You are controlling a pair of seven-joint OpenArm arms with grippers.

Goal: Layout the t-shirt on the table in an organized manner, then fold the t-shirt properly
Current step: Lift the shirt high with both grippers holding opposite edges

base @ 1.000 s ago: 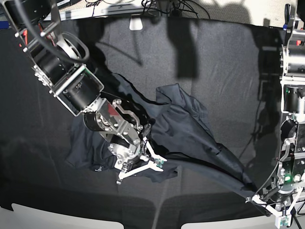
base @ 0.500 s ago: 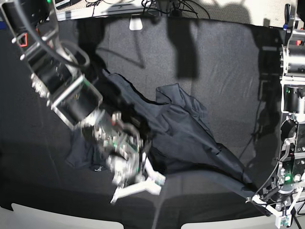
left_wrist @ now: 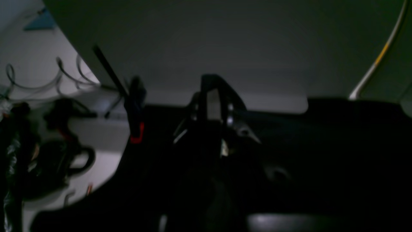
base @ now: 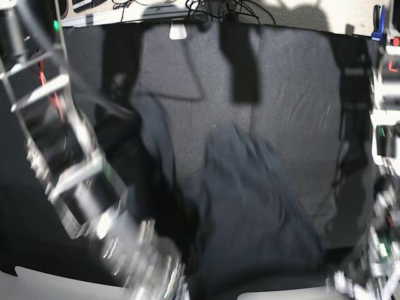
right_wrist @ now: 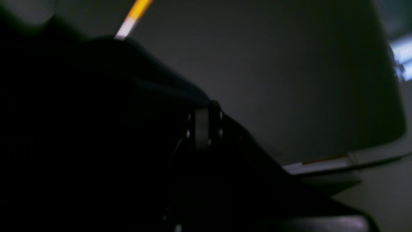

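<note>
Spreading the t-shirt (base: 250, 206) over the bench (base: 300, 81)

Blurred, it lies centre-near. The right hand (right_wrist: 202, 129) and left hand (left_wrist: 214, 109) are both closed; dark cloth surrounds each, but any grip is too dim to tell.

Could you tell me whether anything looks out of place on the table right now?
Yes: the t-shirt lies bunched and creased rather than flat, reaching toward the near edge of the table. The base view is motion-blurred, so finer detail cannot be told.

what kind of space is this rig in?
Looks like a robotics lab bench, not a home: a table under black cloth with a t-shirt on it, loose cables along the far edge, and clamps at the corner.
</note>
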